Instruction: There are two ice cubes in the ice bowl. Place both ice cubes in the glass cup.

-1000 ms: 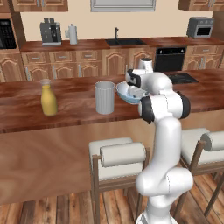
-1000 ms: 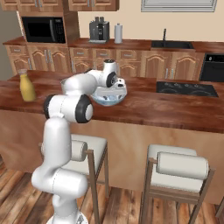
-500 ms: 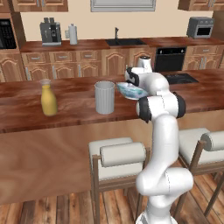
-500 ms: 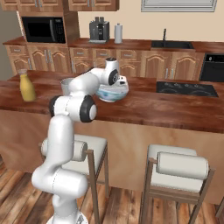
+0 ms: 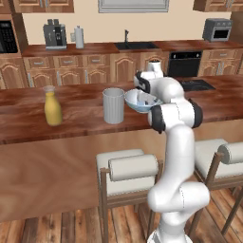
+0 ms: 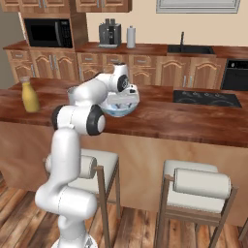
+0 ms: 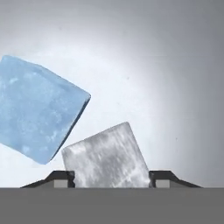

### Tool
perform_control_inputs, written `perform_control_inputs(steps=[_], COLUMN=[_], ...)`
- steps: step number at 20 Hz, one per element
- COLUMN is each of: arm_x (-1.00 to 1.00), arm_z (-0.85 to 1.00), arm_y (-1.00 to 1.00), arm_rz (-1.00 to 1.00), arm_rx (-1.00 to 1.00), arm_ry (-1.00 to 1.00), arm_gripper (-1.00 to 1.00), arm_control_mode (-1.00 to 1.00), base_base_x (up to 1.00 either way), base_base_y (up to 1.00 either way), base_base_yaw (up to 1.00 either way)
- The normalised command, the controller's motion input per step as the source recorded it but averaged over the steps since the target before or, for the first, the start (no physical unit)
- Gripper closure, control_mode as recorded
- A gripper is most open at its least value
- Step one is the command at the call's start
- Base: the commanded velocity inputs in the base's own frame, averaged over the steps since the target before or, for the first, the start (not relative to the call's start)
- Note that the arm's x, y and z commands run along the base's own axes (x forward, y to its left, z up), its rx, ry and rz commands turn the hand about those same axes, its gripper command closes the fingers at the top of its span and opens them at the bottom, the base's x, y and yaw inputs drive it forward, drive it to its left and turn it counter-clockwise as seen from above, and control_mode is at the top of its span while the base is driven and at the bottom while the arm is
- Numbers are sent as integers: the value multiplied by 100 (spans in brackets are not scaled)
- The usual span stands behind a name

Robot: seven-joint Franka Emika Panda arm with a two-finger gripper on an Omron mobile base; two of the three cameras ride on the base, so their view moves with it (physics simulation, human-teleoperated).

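We see the yellow bottle (image 5: 52,108) far left on the desk (image 5: 71,121), glass cup (image 5: 113,105) just left of the ice bowl (image 5: 141,102). Hand (image 7: 111,178) down in bowl, fingertips (image 7: 62,179) flanking the grey ice cube (image 7: 106,158), touching both sides; blue ice cube (image 7: 36,108) beside it.

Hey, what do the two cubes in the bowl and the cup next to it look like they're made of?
Ice cubes: the blue one and the grey-white one look frosty and mottled, likely ice. Ice bowl: smooth white inside, pale blue outside, probably glazed ceramic or plastic. Glass cup: looks matte, opaque grey-white, so frosted glass at best.
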Motion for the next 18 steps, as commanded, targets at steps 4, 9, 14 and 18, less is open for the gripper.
perform_control_inputs(steps=[4, 9, 14, 18], arm_x=[-39, -33, -85, -100], arm_z=[76, 100, 80, 53], arm_y=[17, 22, 47, 53], arm_rz=[0, 0, 0, 0], arm_rx=[3, 1, 1, 1], arm_ry=[-7, -11, -11, -11], arm_gripper=[100, 100, 100, 100], arm_control_mode=[-100, -100, -100, -100], base_base_x=[0, 0, 0, 0], base_base_y=[0, 0, 0, 0], base_base_yaw=[0, 0, 0, 0])
